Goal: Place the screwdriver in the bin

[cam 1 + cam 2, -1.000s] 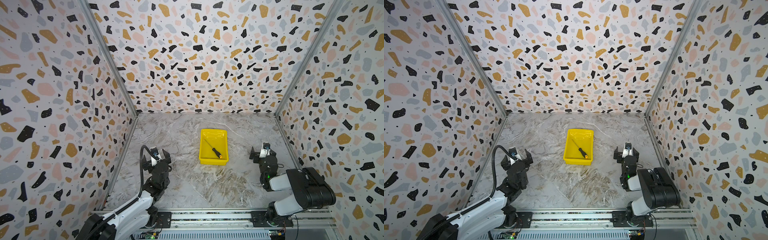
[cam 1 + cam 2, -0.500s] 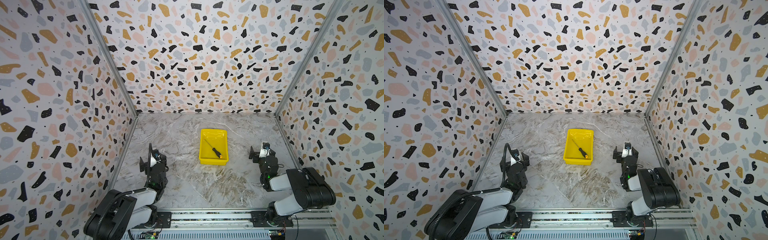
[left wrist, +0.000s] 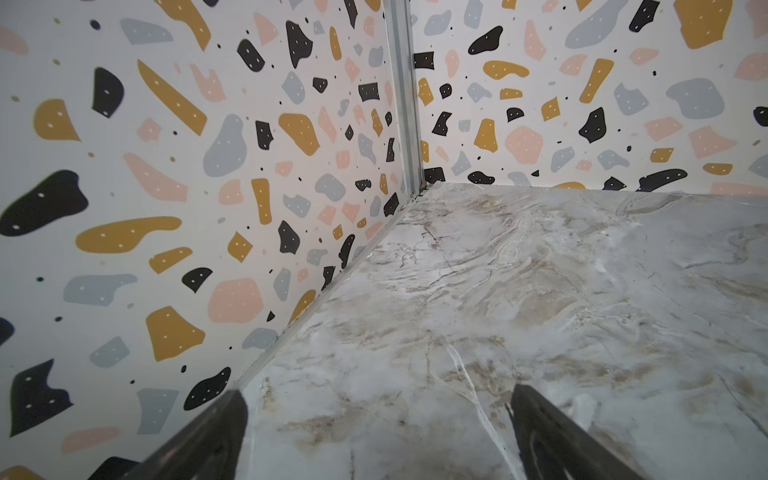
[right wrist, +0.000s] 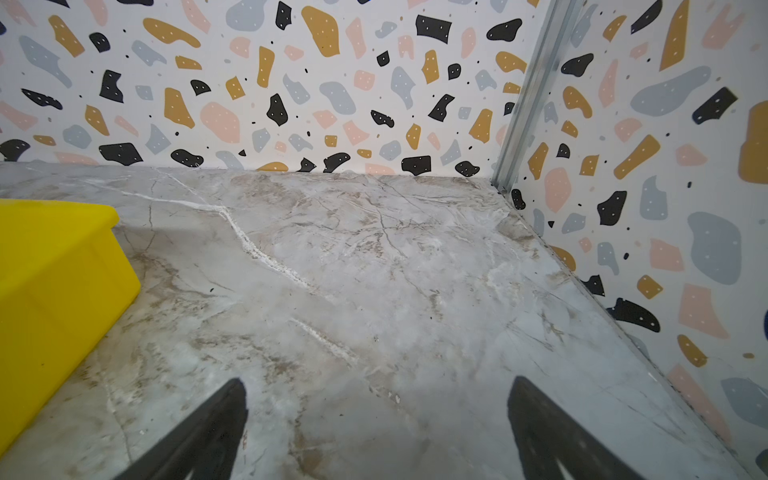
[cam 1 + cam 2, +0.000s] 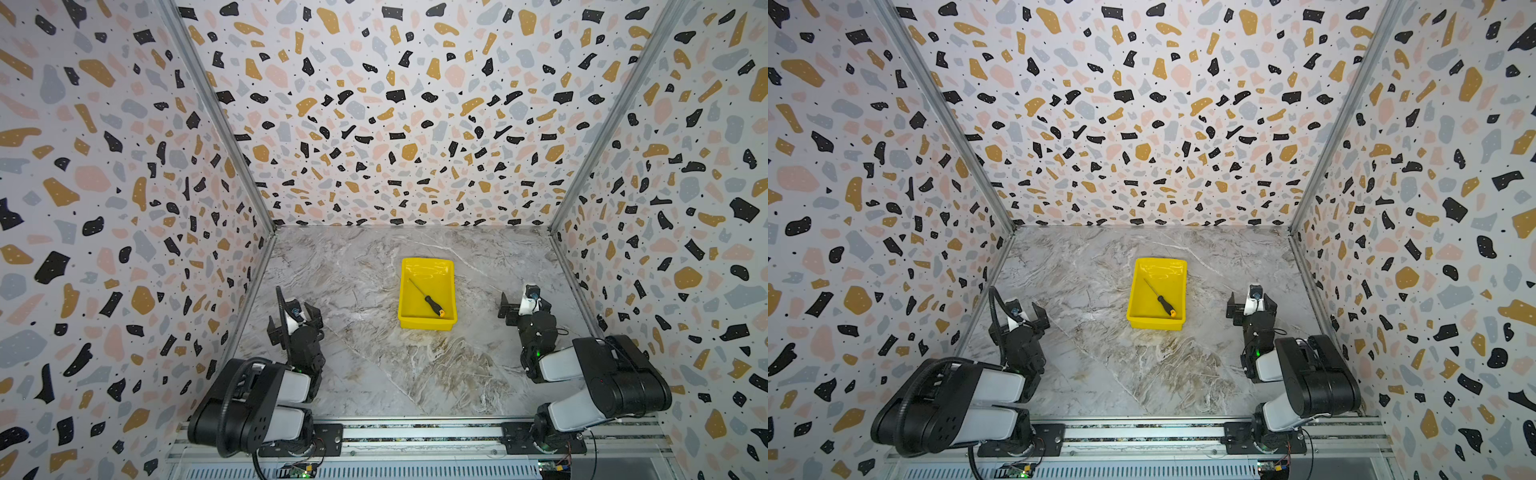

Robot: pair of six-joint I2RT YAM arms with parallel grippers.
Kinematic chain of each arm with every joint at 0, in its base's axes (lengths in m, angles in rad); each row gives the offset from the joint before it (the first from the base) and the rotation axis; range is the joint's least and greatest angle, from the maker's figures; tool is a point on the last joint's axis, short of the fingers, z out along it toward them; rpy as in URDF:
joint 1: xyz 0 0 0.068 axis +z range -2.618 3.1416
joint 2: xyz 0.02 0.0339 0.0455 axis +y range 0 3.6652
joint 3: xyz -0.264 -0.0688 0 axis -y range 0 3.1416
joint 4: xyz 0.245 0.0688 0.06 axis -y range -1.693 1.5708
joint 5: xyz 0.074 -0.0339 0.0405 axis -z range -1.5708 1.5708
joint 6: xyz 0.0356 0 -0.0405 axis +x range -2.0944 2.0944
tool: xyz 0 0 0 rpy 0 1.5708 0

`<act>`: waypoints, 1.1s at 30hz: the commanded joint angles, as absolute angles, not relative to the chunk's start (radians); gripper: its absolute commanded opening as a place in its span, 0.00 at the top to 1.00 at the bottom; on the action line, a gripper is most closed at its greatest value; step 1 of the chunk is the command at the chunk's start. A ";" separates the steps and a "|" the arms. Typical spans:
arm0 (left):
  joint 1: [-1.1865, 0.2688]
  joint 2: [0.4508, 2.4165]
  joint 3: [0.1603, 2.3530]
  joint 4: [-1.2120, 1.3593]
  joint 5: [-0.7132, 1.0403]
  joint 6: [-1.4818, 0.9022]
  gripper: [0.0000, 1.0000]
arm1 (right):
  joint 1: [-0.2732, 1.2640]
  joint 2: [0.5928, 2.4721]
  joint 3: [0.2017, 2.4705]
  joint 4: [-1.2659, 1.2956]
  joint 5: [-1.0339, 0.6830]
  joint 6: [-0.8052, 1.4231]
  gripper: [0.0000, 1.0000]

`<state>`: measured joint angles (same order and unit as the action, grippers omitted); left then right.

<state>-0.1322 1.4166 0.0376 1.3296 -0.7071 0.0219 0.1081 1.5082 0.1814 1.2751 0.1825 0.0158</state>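
The yellow bin [image 5: 428, 262] [image 5: 1160, 262] stands mid-table in both top views. Inside it the screwdriver [image 5: 428, 298] [image 5: 1160, 300] lies diagonally, black handle with orange tip toward the near right corner. My left gripper [image 5: 296, 316] [image 5: 1017, 318] sits low near the left wall, well left of the bin; in the left wrist view it [image 3: 378, 419] is open over bare marble. My right gripper [image 5: 524, 302] [image 5: 1252, 304] rests right of the bin, and in the right wrist view it [image 4: 376, 407] is open and empty beside the bin's outer wall [image 4: 54, 291].
Terrazzo-patterned walls close in the marble table [image 5: 374, 365] on three sides. Metal corner posts [image 3: 405, 95] [image 4: 528, 95] stand at the back corners. A metal rail [image 5: 415, 432] with both arm bases runs along the front edge.
My left arm has folded back toward its base at the front rail, drawing its gripper slightly left and back. The right arm, bin and screwdriver have not moved.
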 commanded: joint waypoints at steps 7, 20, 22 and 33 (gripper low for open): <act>-0.124 1.275 -0.003 1.377 -0.634 0.015 0.00 | 0.101 1.496 0.190 1.288 0.170 0.010 0.01; -0.219 0.930 0.095 0.925 -0.567 -0.032 0.00 | 0.099 1.496 0.190 1.286 0.166 0.009 0.01; -0.212 0.963 0.080 0.954 -0.549 -0.074 0.00 | 0.099 1.496 0.190 1.286 0.166 0.010 0.01; -0.209 1.256 0.020 1.292 -0.549 -0.085 0.00 | 0.098 1.496 0.191 1.285 0.166 0.010 0.01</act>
<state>-0.2131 1.2068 0.0280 1.1194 -0.5564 -0.0727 0.1020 1.5082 0.1814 1.2747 0.1696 0.0158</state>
